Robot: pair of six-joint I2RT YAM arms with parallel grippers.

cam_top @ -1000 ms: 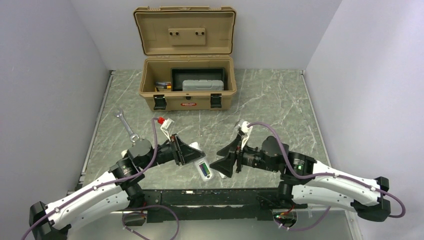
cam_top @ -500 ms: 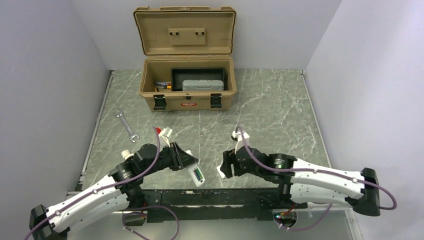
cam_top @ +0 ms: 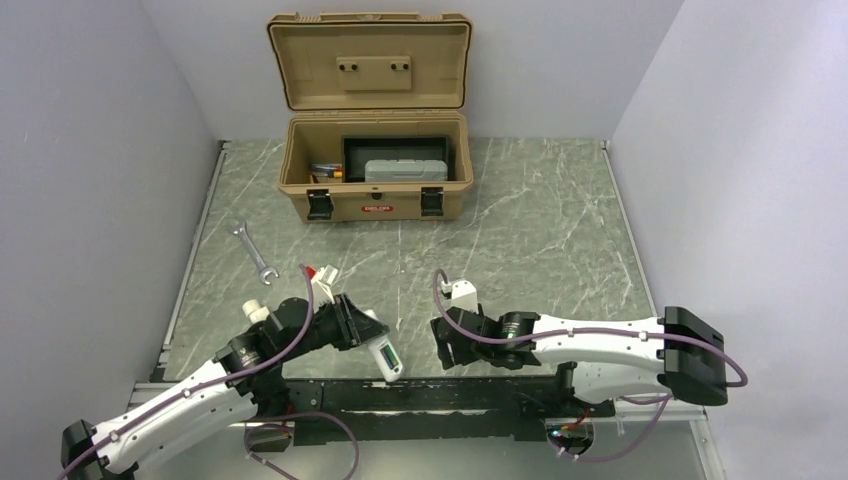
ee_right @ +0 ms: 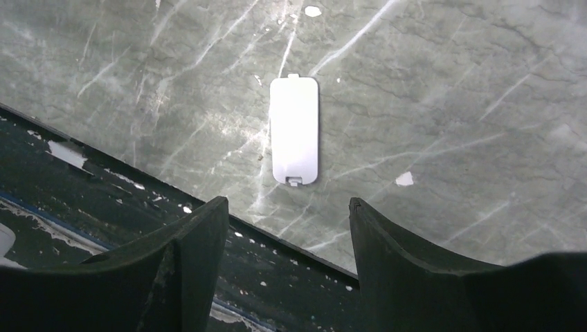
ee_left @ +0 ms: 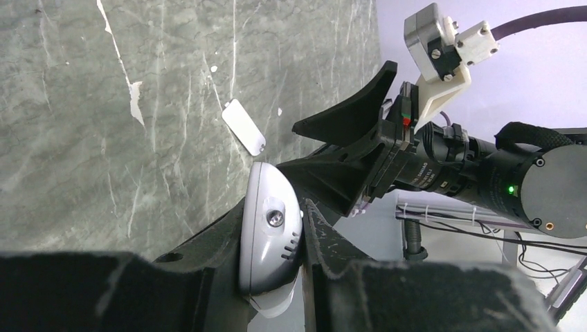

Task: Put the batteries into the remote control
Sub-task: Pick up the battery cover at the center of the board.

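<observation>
Clasping rounded white remote control (ee_left: pixel 268 228), veined tabletop (ee_left: pixel 90 117)

Both arms (cam_top: pixel 610 345) wear white shells (cam_top: pixel 180 410), black joints (cam_top: pixel 285 318), purple cables (ee_left: pixel 543 15) and green lights (ee_left: pixel 511 188).
</observation>
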